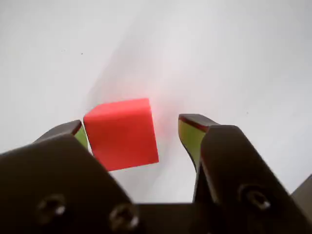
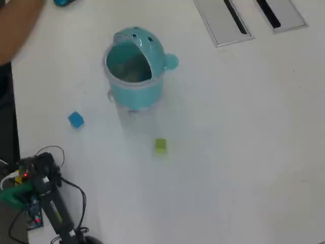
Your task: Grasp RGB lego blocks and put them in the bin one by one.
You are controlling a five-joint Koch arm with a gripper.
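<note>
The desk [image 2: 244, 152] is a plain white surface, smooth and matt, and it fills almost all of both views. In the overhead view two grey rectangular panels [image 2: 221, 21] with black slots are set into it at the top right. At the left edge there is a dark strip beside the desk, and a blurred brownish shape is in the top left corner; I cannot tell what it is.

In the wrist view the black hand [image 1: 141, 134] with yellow-green inner pads is open, its two jaws standing apart. Between them is a small red cube-like plastic block [image 1: 122, 134]. It lies close to the left jaw in this view, and a clear gap stays between it and the right jaw. If the left jaw touches it, I cannot tell. A soft pink reflection falls on the white surface around the block.

In the overhead view the round light-teal plastic bin [image 2: 134, 76] with a domed flip lid stands upright in the upper middle of the desk, its lid tipped back and its mouth open. The small bright blue plastic block [image 2: 76, 120] lies to the lower left of the bin, apart from it. The small yellow-green plastic block [image 2: 160, 146] lies below the bin, also apart. The arm's base [image 2: 35, 190] with black cables sits at the lower left corner.
</note>
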